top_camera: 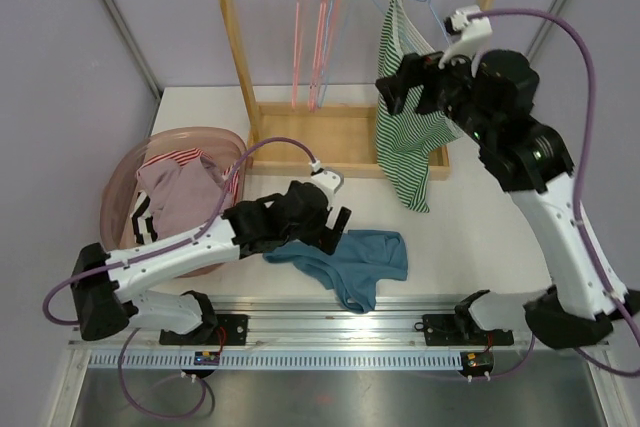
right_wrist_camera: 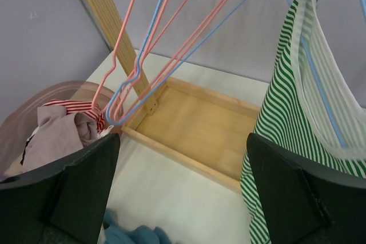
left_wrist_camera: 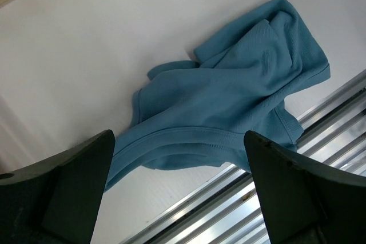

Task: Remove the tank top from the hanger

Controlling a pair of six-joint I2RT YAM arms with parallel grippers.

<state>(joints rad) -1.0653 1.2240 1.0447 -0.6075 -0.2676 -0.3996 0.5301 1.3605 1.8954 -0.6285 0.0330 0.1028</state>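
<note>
**Striped top on its hanger, both pincers spread**

From overhead, my right gripper [top_camera: 402, 89] sits in front of the green-striped tank top [top_camera: 405, 142] and hides part of its right side. I can't tell whether a finger touches the cloth. The right wrist view shows its fingers [right_wrist_camera: 86, 187] spread wide with nothing between them. The top is cut off at that picture's right edge, with the blue hanger [right_wrist_camera: 323, 92] visible through the fabric.

The top hangs from that hanger at the right end of the wooden rack [top_camera: 235, 37]. Its hem drapes over the front lip of the rack's base tray [top_camera: 320, 137], which is bare wood. Where the hook meets the rail is cropped at the top of the overhead view.

The left gripper [left_wrist_camera: 177, 141] is also spread wide and holds nothing, low over a crumpled teal shirt [left_wrist_camera: 240, 78] near the table's [top_camera: 480, 237] front edge.

The pink basin [top_camera: 125, 172] at left holds a mauve garment [top_camera: 185, 197] and a red-and-white striped piece [top_camera: 172, 157]. There is also something black and white I can't make out. Empty pink hangers [top_camera: 300, 27] hang mid-rail.
</note>
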